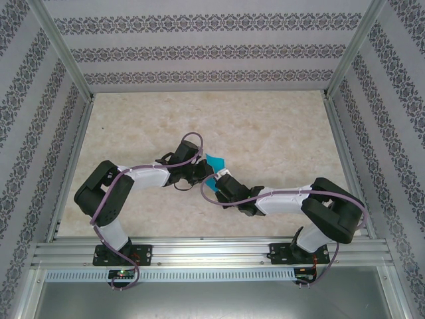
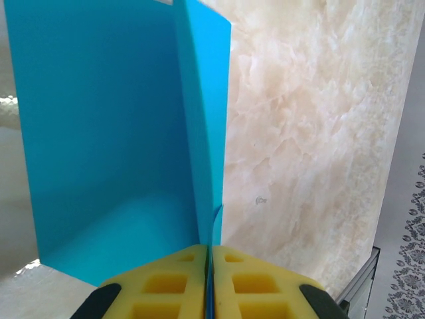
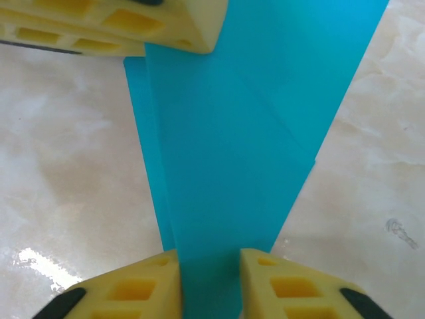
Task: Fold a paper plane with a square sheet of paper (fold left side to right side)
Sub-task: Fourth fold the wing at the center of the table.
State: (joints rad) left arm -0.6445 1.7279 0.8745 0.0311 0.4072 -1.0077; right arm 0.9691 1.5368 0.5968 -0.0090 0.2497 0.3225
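Note:
The teal-blue square sheet of paper [image 1: 214,161] is creased and folded, and lies on the middle of the table between both arms. My left gripper [image 2: 209,256] is shut on one folded edge of the paper [image 2: 106,133]; a flap stands upright from its pads. My right gripper [image 3: 209,266] faces it from the other side. Its jaws stand apart, and a flat strip of the paper [image 3: 232,153] runs through the gap between them. The left gripper's yellow fingers [image 3: 133,23] show at the top of the right wrist view. From above, the left gripper [image 1: 197,170] and the right gripper [image 1: 219,181] nearly meet.
The marble-patterned table [image 1: 265,126] lies bare around the arms. Patterned walls and metal frame posts [image 1: 63,53] close in the back and both sides. An aluminium rail [image 1: 212,251] runs along the near edge at the arm bases.

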